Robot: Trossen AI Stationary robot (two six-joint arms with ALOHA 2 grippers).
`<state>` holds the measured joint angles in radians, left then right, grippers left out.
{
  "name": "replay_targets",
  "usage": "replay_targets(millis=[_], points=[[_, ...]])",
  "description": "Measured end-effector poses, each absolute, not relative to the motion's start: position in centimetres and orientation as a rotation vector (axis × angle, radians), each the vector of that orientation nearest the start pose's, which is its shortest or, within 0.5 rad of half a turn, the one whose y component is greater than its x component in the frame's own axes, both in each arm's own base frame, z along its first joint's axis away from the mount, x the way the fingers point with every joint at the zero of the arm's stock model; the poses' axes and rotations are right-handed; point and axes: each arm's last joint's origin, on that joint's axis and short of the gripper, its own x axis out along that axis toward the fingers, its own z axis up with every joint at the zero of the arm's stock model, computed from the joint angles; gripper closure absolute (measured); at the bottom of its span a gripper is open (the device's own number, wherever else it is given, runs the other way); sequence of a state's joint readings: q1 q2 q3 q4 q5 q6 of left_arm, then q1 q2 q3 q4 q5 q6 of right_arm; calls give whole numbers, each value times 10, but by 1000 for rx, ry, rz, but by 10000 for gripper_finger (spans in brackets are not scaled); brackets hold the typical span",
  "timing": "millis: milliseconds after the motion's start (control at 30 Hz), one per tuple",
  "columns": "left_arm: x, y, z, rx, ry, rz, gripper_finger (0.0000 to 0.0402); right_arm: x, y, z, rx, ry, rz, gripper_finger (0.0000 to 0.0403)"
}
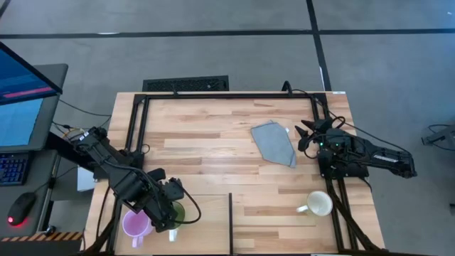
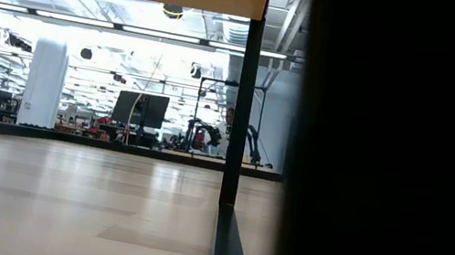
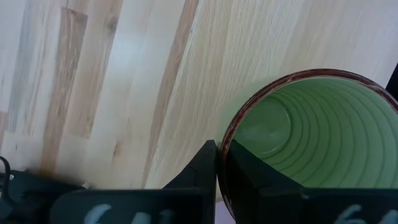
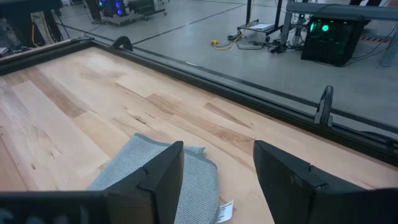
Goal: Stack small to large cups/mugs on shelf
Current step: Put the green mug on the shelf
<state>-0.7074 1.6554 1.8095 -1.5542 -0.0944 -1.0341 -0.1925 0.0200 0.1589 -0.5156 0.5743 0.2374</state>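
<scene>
Open industrial lab: concrete floor (image 1: 213,43), equipment racks (image 4: 333,40), monitor (image 1: 21,92)

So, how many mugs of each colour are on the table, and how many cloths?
Purple mug: 1
Green mug: 1, its rim pinched by the left gripper
White mug: 1
Grey cloth: 1
Total: 4

Overhead cam looks straight down on the table (image 1: 234,142); low cam sits at tabletop level; wrist cams hover well above the surface, both sharing that tabletop.
</scene>
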Motion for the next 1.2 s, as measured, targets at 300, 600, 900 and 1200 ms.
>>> replay_targets(millis=[300,600,900,1200], points=[[224,-188,367,-312,1383,197,367,72,-30,168,150,287,-797,187],[224,-188,367,-309,1379,199,362,72,-30,168,150,287,-798,187],[224,-188,367,-307,1374,197,362,72,-30,168,150,287,-797,187],[224,-188,367,-317,1370,200,361,72,-30,168,149,287,-798,187]])
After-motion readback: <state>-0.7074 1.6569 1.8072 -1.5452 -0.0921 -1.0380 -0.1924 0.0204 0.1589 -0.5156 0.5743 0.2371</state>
